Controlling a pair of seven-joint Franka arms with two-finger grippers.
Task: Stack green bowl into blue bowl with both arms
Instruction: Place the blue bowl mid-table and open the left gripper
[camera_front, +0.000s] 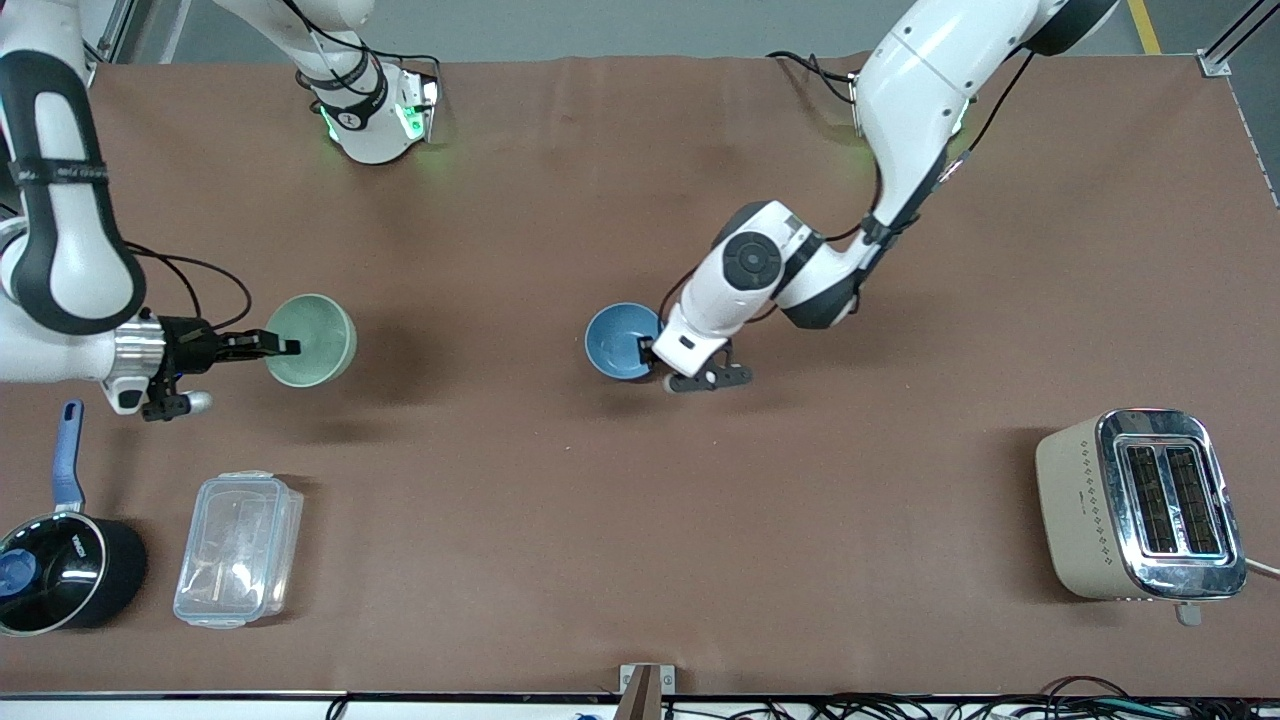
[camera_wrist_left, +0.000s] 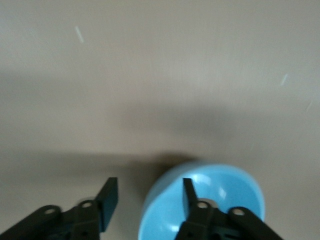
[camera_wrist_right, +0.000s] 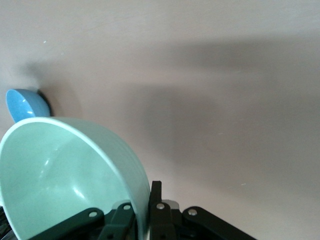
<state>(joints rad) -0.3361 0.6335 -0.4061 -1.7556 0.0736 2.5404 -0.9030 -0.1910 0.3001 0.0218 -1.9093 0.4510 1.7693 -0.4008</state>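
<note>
The green bowl (camera_front: 310, 340) hangs tilted above the table toward the right arm's end. My right gripper (camera_front: 284, 347) is shut on its rim, one finger inside and one outside; the wrist view shows the gripper (camera_wrist_right: 142, 202) clamped on the bowl's wall (camera_wrist_right: 65, 170). The blue bowl (camera_front: 620, 340) sits upright on the table near the middle. My left gripper (camera_front: 652, 352) is open and straddles its rim at the side toward the left arm. In the wrist view one finger (camera_wrist_left: 187, 192) is inside the blue bowl (camera_wrist_left: 225, 192) and the other finger (camera_wrist_left: 107, 197) is outside it. The blue bowl also shows small in the right wrist view (camera_wrist_right: 25, 102).
A black saucepan with a blue handle (camera_front: 60, 570) and a clear plastic container (camera_front: 238, 548) sit near the front camera at the right arm's end. A beige toaster (camera_front: 1140, 505) stands near the front camera at the left arm's end.
</note>
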